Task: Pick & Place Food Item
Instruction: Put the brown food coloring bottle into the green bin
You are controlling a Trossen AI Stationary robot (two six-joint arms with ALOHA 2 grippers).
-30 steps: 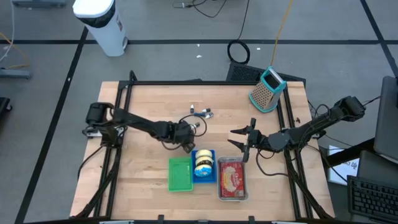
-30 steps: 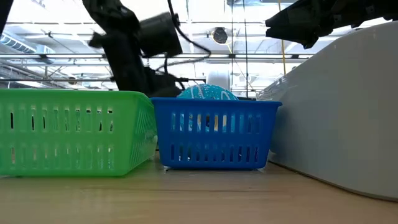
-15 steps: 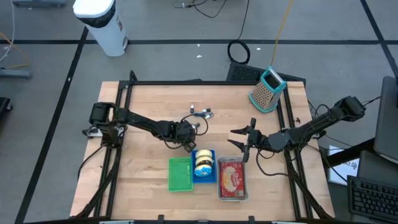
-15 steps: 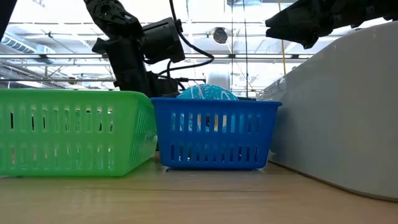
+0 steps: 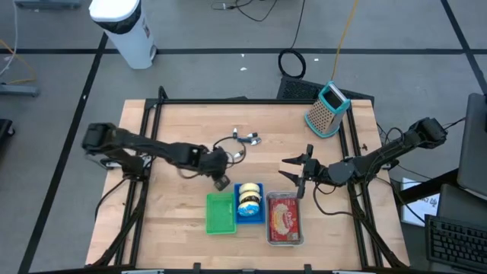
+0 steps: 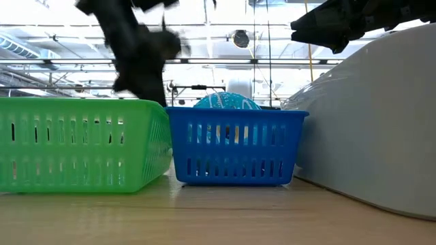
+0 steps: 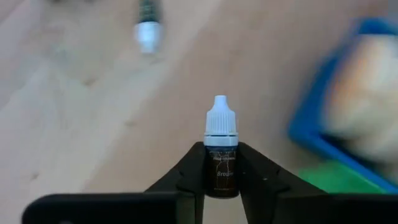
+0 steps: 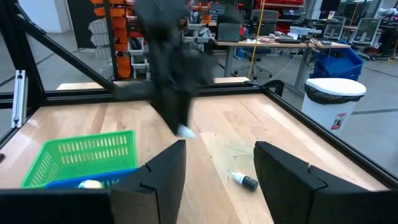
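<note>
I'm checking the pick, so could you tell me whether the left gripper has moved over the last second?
Yes. The left gripper, fingers shut on the dropper bottle, has risen higher above the table.

Table (image 5: 183, 122) pale matt wood; baskets green (image 5: 220, 213) and blue (image 6: 235, 144) slotted plastic; dropper bottle (image 7: 221, 158) dark glossy, white cap.

Grey concrete floor (image 5: 198, 61) with dark tape lines, pretty standard workshop. A white cylindrical bin (image 5: 123, 29) stands past the light wooden bench (image 5: 183, 125), black cables coil nearby (image 5: 291, 62), and the far side has long worktables (image 8: 273, 43) plus a blue crate (image 8: 339, 62).
</note>
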